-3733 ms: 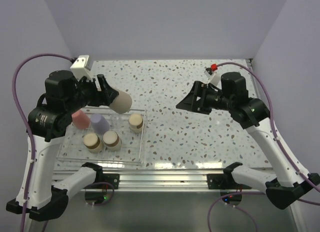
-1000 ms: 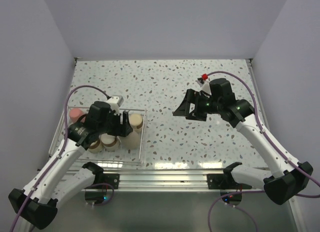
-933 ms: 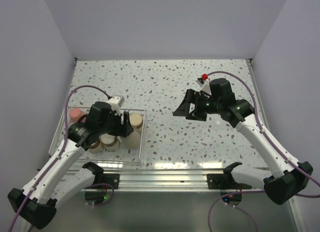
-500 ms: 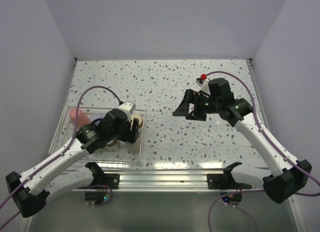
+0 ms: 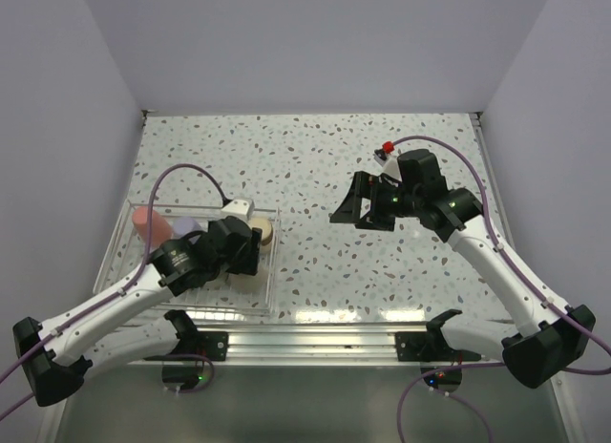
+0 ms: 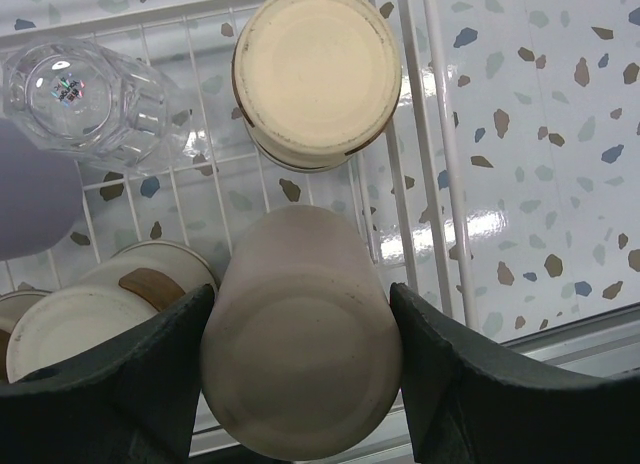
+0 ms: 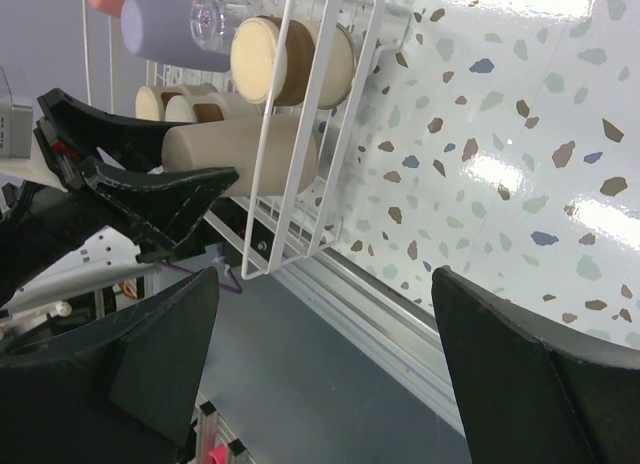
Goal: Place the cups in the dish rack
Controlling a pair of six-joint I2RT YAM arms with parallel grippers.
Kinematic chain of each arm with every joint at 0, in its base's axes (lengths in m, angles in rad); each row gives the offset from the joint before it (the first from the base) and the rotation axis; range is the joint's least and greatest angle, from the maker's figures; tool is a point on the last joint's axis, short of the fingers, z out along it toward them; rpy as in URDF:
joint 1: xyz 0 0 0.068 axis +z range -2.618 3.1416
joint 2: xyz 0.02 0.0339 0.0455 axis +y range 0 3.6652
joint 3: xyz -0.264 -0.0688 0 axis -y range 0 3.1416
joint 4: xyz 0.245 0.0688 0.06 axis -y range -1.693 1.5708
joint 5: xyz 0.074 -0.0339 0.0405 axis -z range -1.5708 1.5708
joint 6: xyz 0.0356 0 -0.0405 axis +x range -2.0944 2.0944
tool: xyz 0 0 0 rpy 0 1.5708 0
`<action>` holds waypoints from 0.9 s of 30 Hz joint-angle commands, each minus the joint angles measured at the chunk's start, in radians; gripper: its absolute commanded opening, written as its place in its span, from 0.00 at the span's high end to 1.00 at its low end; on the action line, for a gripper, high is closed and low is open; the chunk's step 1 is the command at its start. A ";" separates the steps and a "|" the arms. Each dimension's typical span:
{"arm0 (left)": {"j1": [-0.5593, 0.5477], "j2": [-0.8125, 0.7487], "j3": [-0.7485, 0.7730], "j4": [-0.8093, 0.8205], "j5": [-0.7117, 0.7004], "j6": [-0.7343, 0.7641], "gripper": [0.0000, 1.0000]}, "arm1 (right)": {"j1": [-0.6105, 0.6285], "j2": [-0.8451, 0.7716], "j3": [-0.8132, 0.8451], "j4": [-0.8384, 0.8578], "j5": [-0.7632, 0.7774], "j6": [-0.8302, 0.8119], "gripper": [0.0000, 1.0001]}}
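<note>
The left tool (image 6: 300, 294) was closed on a beige cup (image 6: 300, 344), one finger (image 6: 120, 384) pressed to each side. The cup was held base-up in the rack's (image 5: 260, 295) lower right corner as the wrist view showed it; whether it rested on the wire grid could not be told. Just above it stood a banded cup (image 6: 315, 69), also base-up. A clear cup (image 6: 90, 99) was at upper left, a lavender cup (image 6: 30, 194) at the left edge, and two more banded cups (image 6: 130, 284) sat low at left. A coral cup (image 5: 143, 219) lay at the rack's far left end in the top view.

The left arm (image 5: 134, 290) stretched low from the lower left of the top view, rightward over the rack.

The right tool (image 7: 325, 284) was wide open and held nothing. It hovered above bare counter right of centre, pointing left toward the rack. The right arm (image 5: 496, 262) rose from the lower right corner and bent at the elbow.

The counter (image 5: 315, 157) was white with coloured speckles and glossy. A metal rail (image 5: 315, 338) ran along its lower edge, and plain pale walls (image 5: 315, 42) closed in three sides.
</note>
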State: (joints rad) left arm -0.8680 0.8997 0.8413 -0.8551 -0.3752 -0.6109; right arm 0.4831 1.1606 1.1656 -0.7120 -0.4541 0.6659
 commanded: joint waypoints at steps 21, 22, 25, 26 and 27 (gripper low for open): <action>-0.055 -0.030 0.067 -0.005 -0.062 -0.010 0.02 | -0.003 0.004 0.025 -0.003 0.011 -0.042 0.07; -0.055 -0.028 0.091 -0.012 -0.068 -0.004 0.02 | -0.005 0.004 0.025 -0.004 0.011 -0.042 0.07; -0.055 -0.022 0.169 -0.045 -0.087 0.010 0.03 | -0.003 0.004 0.026 -0.004 0.012 -0.043 0.07; -0.055 -0.021 0.195 -0.062 -0.093 0.013 0.03 | -0.003 0.005 0.026 -0.004 0.009 -0.043 0.07; -0.055 -0.018 0.223 -0.068 -0.099 0.019 0.03 | -0.005 0.005 0.028 -0.006 0.008 -0.045 0.07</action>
State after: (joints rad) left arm -0.9180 0.8829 0.9634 -0.9001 -0.4217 -0.6121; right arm 0.4831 1.1606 1.1656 -0.7185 -0.4541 0.6426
